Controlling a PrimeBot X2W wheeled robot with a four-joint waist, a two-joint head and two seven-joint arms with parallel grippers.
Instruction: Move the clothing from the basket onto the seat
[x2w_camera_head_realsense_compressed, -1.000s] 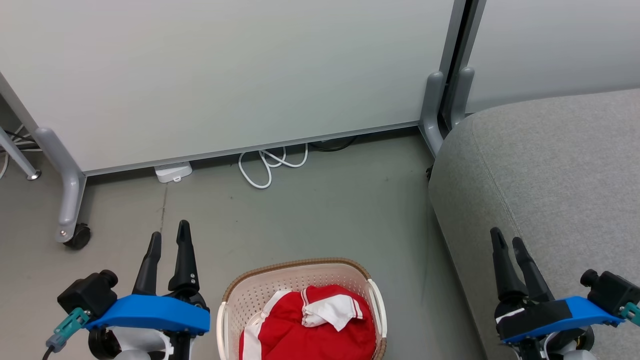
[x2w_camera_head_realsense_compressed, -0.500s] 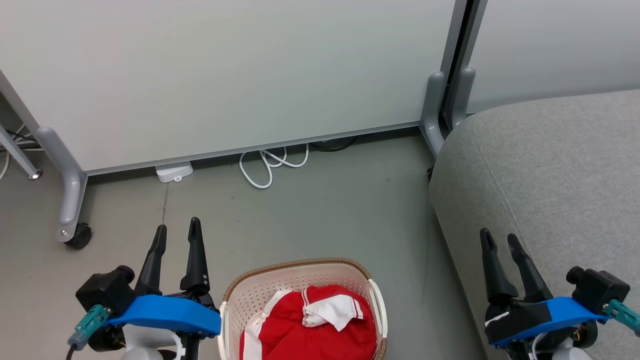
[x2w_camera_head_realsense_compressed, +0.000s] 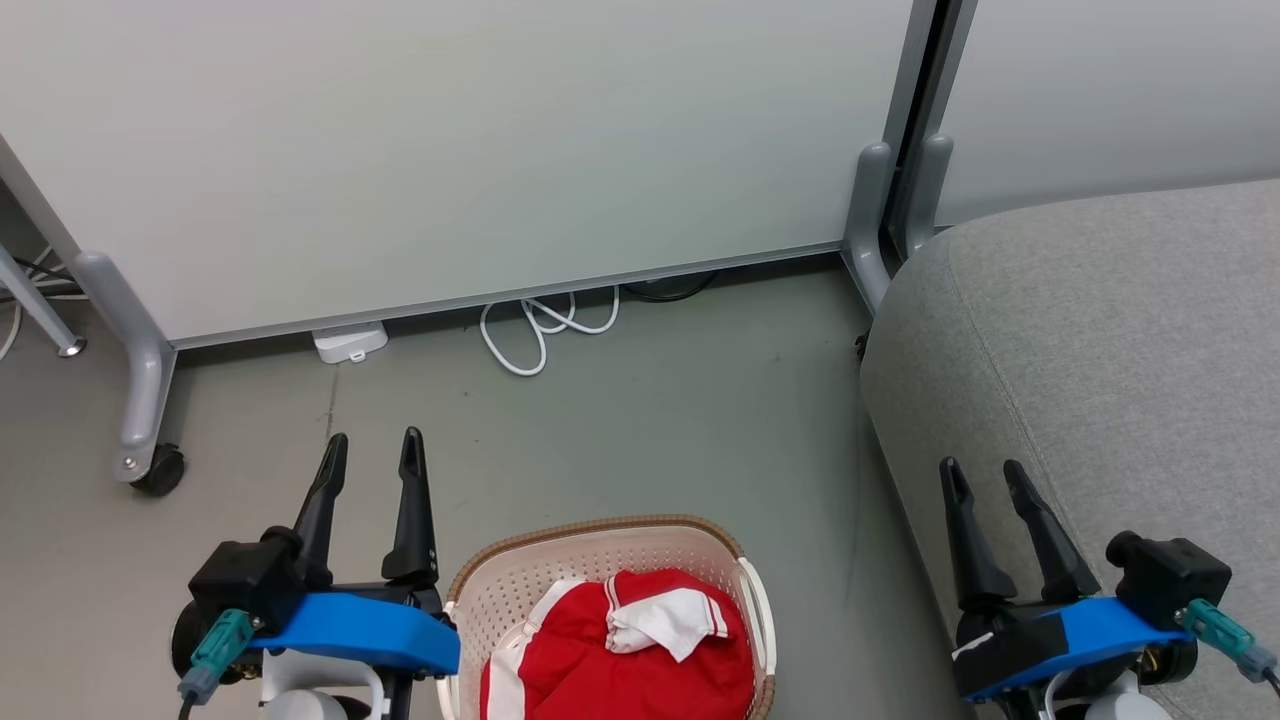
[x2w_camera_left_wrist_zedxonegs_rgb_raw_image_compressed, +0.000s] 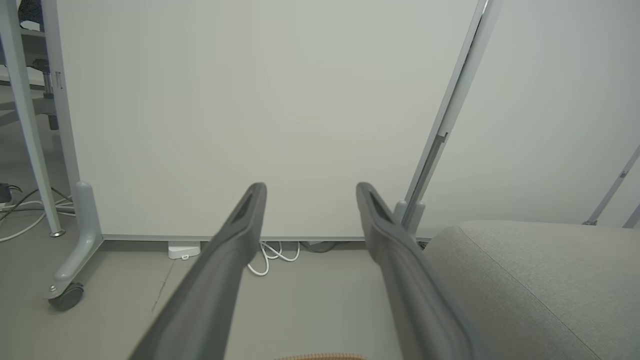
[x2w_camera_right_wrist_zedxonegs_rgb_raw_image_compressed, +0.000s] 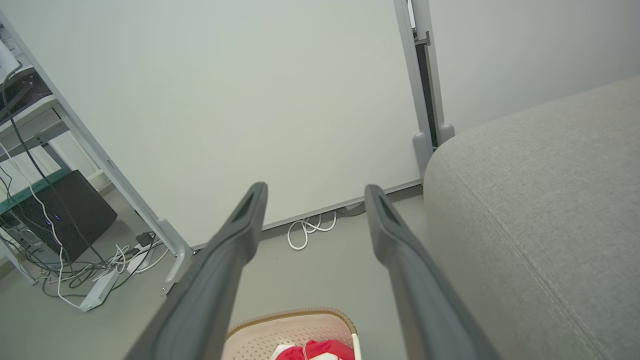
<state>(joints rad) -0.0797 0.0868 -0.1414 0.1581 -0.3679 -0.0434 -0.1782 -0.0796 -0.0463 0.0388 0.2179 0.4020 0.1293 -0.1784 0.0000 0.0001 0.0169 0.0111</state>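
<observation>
Task looking barely started. Clothing sitting bunched in basket on floor, red with white bits showing. Seat sitting off to right, no clothing lying on visible part. Left gripper hovering just left of basket, fingers spread, holding nothing. Right gripper hanging by seat edge, also spread and empty (neither touching fabric). Whole job remaining: reaching in, grabbing, carrying over. Can't tell how many pieces.
</observation>
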